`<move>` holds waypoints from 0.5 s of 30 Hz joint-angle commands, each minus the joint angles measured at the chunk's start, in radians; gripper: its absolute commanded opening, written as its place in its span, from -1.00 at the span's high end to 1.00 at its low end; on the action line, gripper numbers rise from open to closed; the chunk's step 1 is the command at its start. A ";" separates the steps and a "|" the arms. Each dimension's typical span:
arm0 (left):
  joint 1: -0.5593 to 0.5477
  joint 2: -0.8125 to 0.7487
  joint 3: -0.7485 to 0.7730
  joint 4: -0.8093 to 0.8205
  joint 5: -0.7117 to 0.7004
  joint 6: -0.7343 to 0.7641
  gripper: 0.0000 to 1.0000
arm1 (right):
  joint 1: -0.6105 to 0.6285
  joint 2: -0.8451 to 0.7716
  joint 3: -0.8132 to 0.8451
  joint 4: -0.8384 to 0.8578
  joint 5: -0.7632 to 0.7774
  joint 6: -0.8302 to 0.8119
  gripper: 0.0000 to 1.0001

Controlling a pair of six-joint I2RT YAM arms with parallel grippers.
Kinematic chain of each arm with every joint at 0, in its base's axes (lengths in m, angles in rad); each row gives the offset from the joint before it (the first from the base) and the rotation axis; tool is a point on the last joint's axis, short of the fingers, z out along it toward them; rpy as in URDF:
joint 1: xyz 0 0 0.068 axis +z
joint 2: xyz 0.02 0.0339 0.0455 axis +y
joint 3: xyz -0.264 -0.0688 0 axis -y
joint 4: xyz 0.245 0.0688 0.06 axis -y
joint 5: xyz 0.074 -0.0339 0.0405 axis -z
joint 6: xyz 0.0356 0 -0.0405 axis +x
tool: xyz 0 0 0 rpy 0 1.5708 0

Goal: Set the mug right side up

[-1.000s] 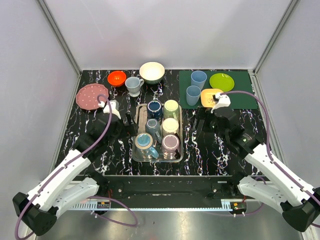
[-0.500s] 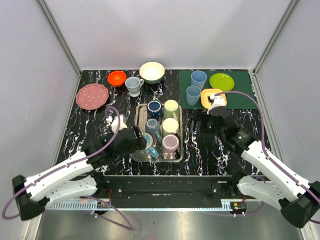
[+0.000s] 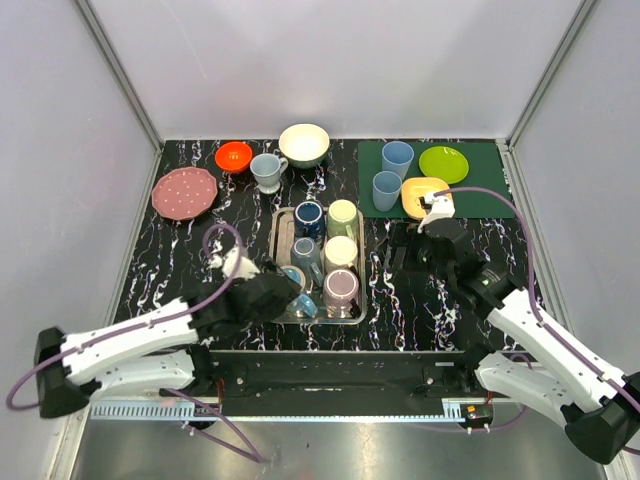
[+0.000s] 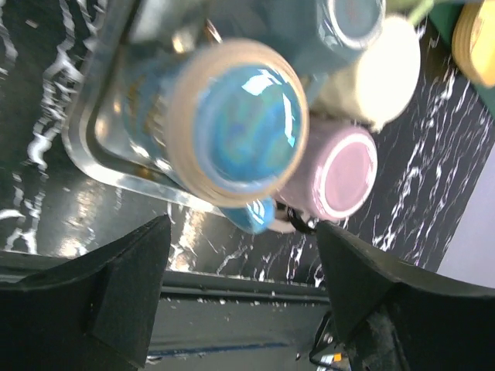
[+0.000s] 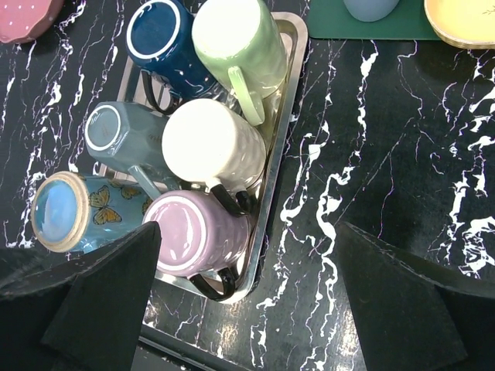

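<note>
- The task's thing is the butterfly mug (image 5: 81,212), in the lower-left corner of the tray (image 5: 288,93) as the right wrist view shows it. In the top view that is the near-left corner, half hidden under your left arm.
- It stands mouth down. Its glazed blue base faces up at the camera, so its long axis runs roughly vertical, perhaps leaning a little.
- Its blue handle (image 4: 253,214) sticks out at the lower side of the left wrist view, toward the near rim of the tray, close by the pink mug (image 4: 329,174).
- Your left gripper (image 3: 277,292) hovers just short of that base. Its fingers (image 4: 124,286) stand apart and I see no contact with the mug wall yet.
- Your right gripper (image 3: 412,250) hangs wide apart over the bare tabletop right of the tray, holding nothing.
- To grip well, bring the fingers down either side of the body below the tan foot ring, and centre the mug between them before you close.
- Keep the right-hand finger out of the narrow gap beside the pink mug, and stay off the handle.
- Lift straight up until the mug is above its neighbours, and only then roll the wrist to bring the mouth upward.
- Glaze is likely slippery, so close firmly.
</note>
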 commanded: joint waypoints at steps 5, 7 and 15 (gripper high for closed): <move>-0.095 0.284 0.197 -0.054 -0.057 -0.148 -0.50 | 0.000 -0.045 0.005 -0.004 -0.024 0.003 -1.00; -0.095 0.323 0.197 -0.055 -0.057 -0.190 -0.43 | 0.000 -0.057 0.005 -0.004 -0.027 0.004 -1.00; -0.056 0.392 0.195 -0.055 -0.089 -0.215 -0.23 | 0.000 -0.082 -0.013 -0.013 -0.038 0.014 -1.00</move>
